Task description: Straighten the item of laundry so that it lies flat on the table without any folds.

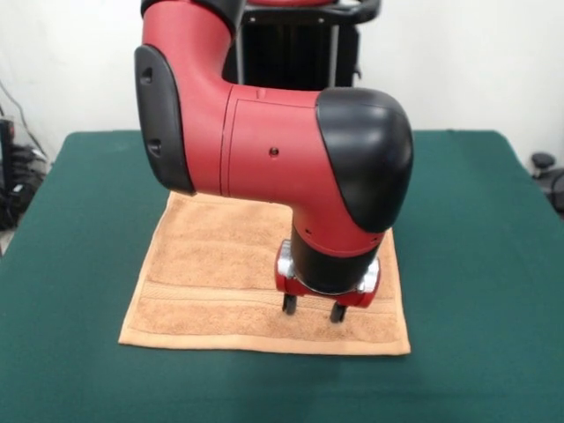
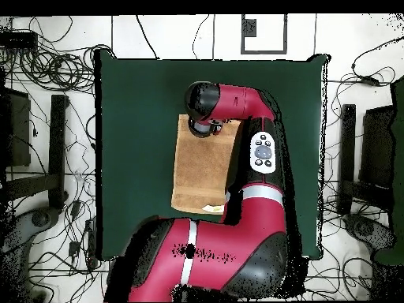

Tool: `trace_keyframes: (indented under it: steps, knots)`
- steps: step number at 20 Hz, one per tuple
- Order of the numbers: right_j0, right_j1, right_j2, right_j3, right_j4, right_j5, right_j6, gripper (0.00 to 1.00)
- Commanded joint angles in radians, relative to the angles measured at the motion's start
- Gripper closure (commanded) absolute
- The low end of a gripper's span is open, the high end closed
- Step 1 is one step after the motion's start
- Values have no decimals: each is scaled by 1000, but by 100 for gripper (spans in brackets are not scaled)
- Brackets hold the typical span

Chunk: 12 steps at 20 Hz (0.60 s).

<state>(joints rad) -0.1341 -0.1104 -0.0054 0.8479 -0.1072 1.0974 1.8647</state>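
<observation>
Green table (image 1: 493, 264) seen bare at left, right. Towel (image 1: 211, 264) spread flat at middle, near lower edge. Gripper (image 1: 313, 308) over towel, 2 fingers apart, nothing held.

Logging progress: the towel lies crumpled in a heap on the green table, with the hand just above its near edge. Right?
Not crumpled. The front view shows the towel spread flat on the green table, no visible folds. The hand is indeed just above its near edge.
</observation>
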Motion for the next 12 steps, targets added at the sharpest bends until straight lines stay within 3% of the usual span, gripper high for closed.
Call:
trace_keyframes:
  steps: [1, 8, 12]
  knots:
    - [-5, -14, 32, -10, 26, -195, 213, 0]
    - [-6, -32, 32, 23, 32, -208, 211, 0]
    - [11, -137, 43, 166, 63, -211, 220, 0]
